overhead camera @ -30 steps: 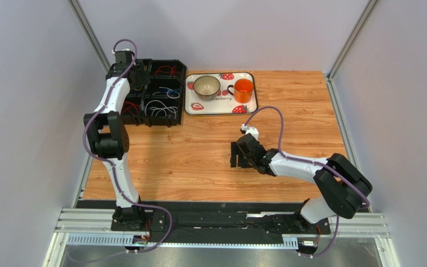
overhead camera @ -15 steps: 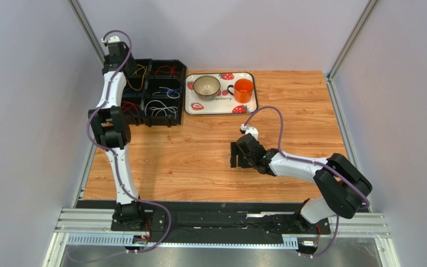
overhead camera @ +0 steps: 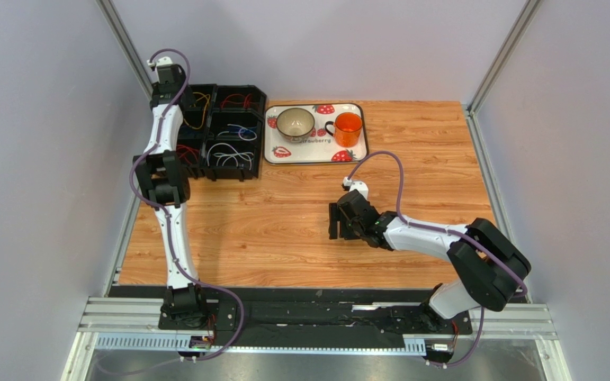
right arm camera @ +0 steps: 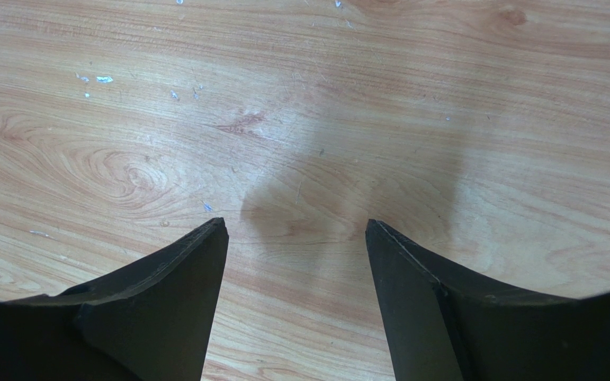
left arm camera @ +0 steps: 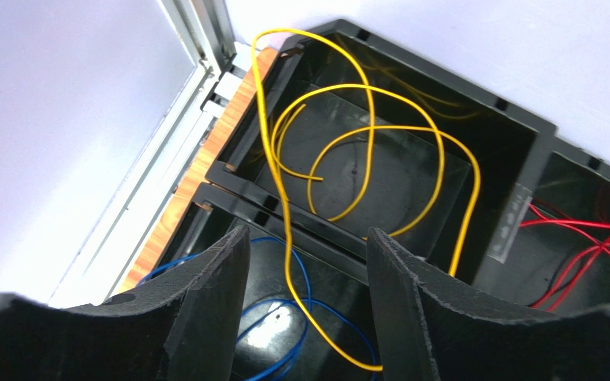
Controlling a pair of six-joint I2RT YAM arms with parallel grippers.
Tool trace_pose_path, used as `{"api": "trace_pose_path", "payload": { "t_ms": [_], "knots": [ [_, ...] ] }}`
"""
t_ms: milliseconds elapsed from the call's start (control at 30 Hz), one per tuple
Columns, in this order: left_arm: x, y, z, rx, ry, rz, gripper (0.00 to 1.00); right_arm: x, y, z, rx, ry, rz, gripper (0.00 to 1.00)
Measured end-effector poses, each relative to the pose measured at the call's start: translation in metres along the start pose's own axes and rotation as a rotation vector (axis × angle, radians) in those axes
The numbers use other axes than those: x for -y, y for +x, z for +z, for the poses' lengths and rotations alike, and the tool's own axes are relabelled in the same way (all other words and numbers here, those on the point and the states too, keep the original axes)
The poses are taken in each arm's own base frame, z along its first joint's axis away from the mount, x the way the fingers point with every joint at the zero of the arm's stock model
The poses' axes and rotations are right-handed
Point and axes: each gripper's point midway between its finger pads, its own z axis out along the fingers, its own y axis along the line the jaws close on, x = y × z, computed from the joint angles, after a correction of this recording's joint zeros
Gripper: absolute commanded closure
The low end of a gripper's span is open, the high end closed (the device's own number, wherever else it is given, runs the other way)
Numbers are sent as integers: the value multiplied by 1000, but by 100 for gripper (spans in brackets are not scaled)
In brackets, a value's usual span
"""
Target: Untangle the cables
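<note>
The cables sit sorted by colour in a black compartment bin [overhead camera: 254, 99] at the upper left of the overhead frame. White cables [overhead camera: 229, 155] fill the cell nearest the table's middle, with blue cables [overhead camera: 242, 130] above them. In the left wrist view the left gripper [left arm camera: 306, 238] hangs over the bin with its fingers spread wide and clamping nothing. One strand of yellow cable [left arm camera: 275, 178] runs down the gap between them, from the top of the frame over a divider wall [left arm camera: 300, 226] into the cell that holds blue wire. Whether that strand touches either finger is hard to say from this angle. Red cables [left arm camera: 594, 252] lie in the cell at the right edge. These wires look light, thin and springy — they will likely hold their loops, slip under a loose pinch and drag their neighbours when pulled. The best hold is probably on the single straight run between the fingers, away from where the yellow loops cross. The cell walls are the main hindrance, since a lifted loop could catch on a rim. The right gripper [right arm camera: 295, 226] is also parted and empty, over bare wooden table [overhead camera: 300, 254] at mid-frame. A strawberry-print tray [overhead camera: 314, 140] with a bowl [overhead camera: 295, 122] and an orange mug [overhead camera: 348, 127] stands just right of the bin — close enough to be snagged.
</note>
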Motion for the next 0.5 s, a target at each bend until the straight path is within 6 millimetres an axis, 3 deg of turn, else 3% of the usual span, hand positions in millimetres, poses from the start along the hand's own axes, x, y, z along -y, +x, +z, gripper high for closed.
{"api": "trace_pose_path", "payload": {
  "t_ms": [433,500],
  "knots": [
    [-8,11,16,-5,-11,-33,47,1,0,0,-2,2,1,28],
    [-7,9,18,1,-10,-36,54,1,-1,0,-3,3,2,28]
  ]
}}
